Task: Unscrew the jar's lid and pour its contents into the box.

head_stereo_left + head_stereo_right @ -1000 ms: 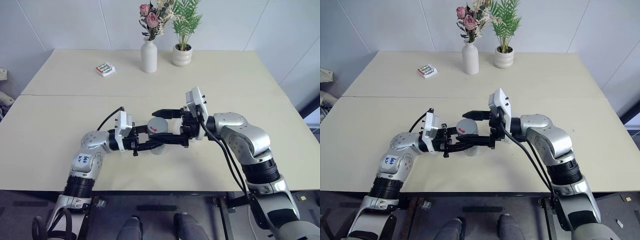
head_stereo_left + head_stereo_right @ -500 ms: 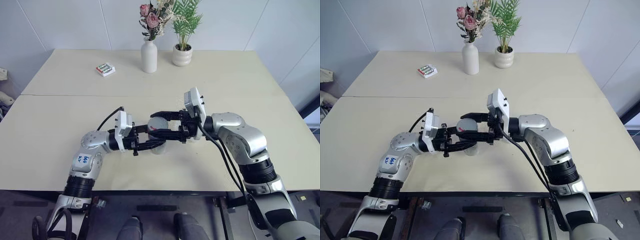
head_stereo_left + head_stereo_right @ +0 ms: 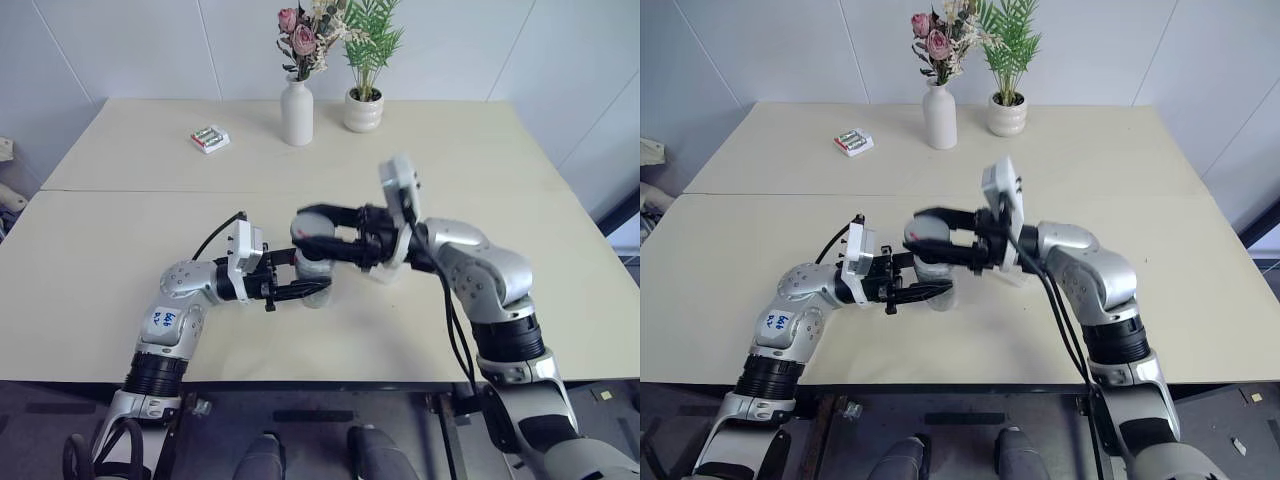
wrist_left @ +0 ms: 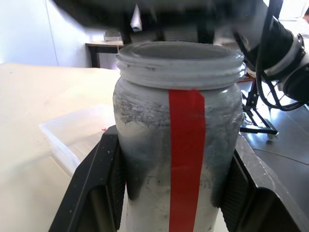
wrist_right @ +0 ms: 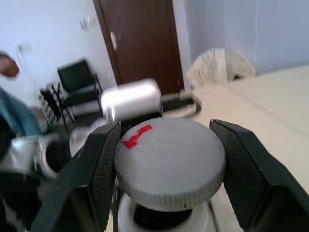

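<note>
right gripper (image 5: 170, 159) clamps lid (image 5: 169, 159) | lifted just above jar (image 5: 164, 220) mouth

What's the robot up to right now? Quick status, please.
Left pincer shut on jar. Right pincer shut on lid, lifted clear of jar. Box beside jar. Nothing in the way.

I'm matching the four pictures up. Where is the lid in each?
Left eye: the lid is mid-picture, clamped in the right tool, above the jar.
Right eye: mid-picture, likewise.
Left wrist: dark blur above the open jar mouth; cannot tell.
Right wrist: centre.
Shared landmark: the jar.
</note>
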